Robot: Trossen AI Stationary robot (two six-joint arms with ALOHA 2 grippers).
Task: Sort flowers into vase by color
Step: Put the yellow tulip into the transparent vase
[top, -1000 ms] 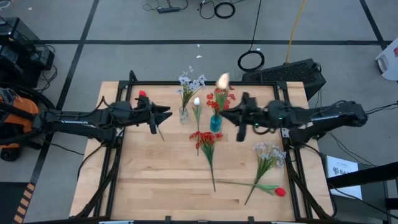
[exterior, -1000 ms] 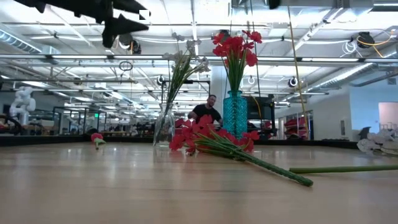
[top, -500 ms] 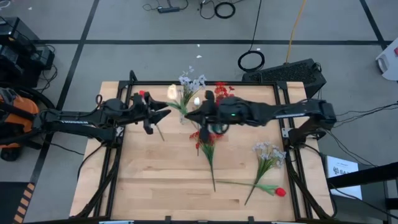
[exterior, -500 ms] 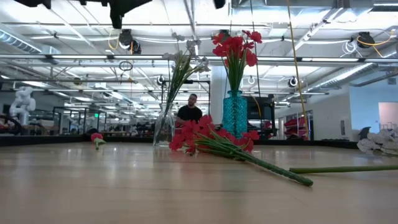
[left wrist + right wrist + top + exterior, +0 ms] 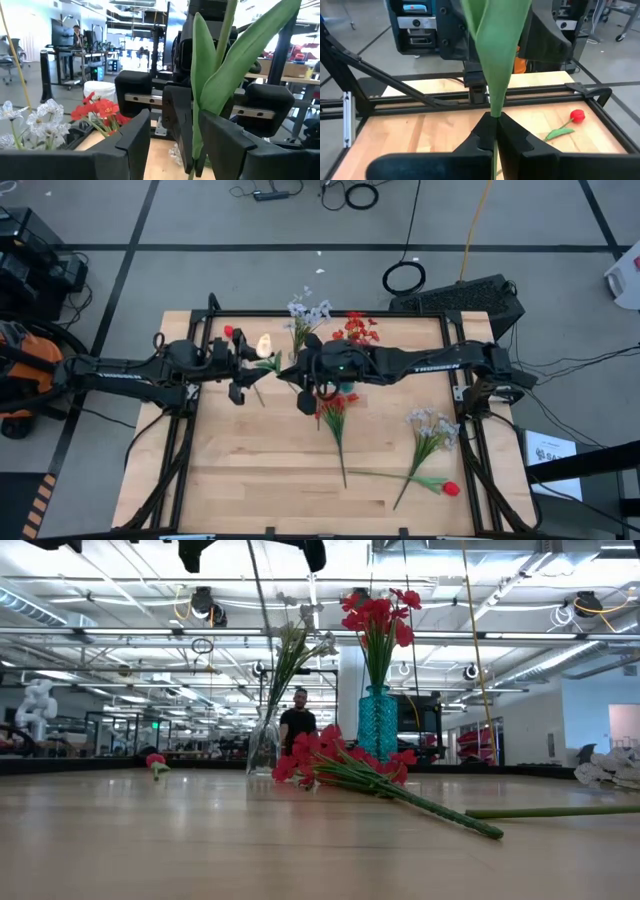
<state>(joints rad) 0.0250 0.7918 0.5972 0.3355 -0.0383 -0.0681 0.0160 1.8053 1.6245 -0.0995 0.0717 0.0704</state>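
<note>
High view: the tulip (image 5: 264, 346) points its bud away from the clamping right gripper (image 5: 291, 367), stem between the left gripper's (image 5: 262, 363) parted fingers.

1. We see a light wooden table (image 5: 250, 470) with a black frame around its edges.
2. Both arms are dark, nearly black, and the left gripper (image 5: 268, 362) and right gripper (image 5: 285, 370) share that colour.
3. The flower held between them has a cream-peach bud (image 5: 264, 345) and broad green leaves (image 5: 220, 75).
4. The teal vase (image 5: 378, 722) has a faceted pattern and carries red blossoms (image 5: 380, 615) on green stems.
5. The clear glass vase (image 5: 263, 743) holds pale lavender-white sprays (image 5: 308, 311).
6. A red cluster (image 5: 330, 405) on a green stem lies on the wood.
7. We note a red bud (image 5: 451, 489), another red bud (image 5: 577, 116), and a pale spray (image 5: 432, 423).
</note>
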